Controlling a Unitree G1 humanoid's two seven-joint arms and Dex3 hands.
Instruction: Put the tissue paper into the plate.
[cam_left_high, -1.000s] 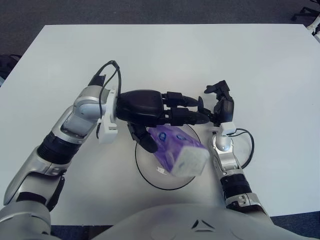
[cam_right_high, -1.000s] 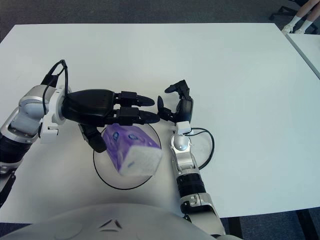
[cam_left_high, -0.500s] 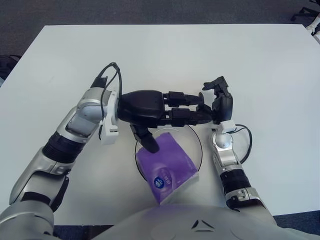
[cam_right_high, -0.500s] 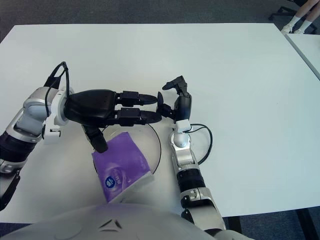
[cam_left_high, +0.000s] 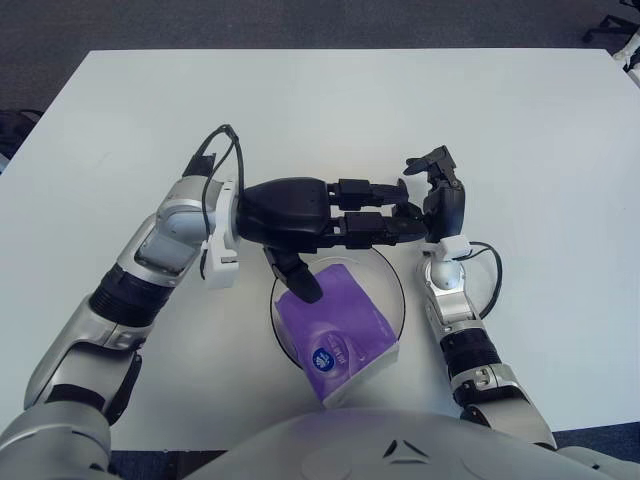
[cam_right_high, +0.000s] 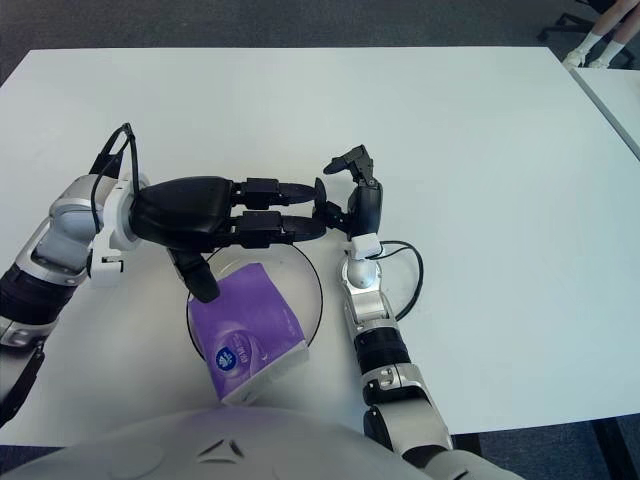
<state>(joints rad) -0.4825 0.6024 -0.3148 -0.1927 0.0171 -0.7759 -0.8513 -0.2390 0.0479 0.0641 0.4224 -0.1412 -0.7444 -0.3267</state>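
Observation:
A purple tissue pack (cam_left_high: 336, 335) lies flat in the clear round plate (cam_left_high: 388, 272) near the table's front edge, its white end (cam_right_high: 262, 373) overhanging the near rim. My left hand (cam_left_high: 335, 225) hovers just above the plate's far side, fingers stretched out to the right and the thumb (cam_left_high: 297, 278) pointing down beside the pack; nothing is in its grasp. My right hand (cam_left_high: 438, 192) stands upright just right of the plate, fingers loosely spread and holding nothing.
The white table (cam_left_high: 330, 110) stretches far and to both sides. A black cable (cam_left_high: 492, 280) loops beside the right wrist and another (cam_left_high: 222, 145) arcs over the left wrist. Dark floor surrounds the table.
The tissue pack left my left hand, dropped and tipped over, and now lies flat in the plate. The left hand's fingers stay extended above it. The right hand rose slightly.

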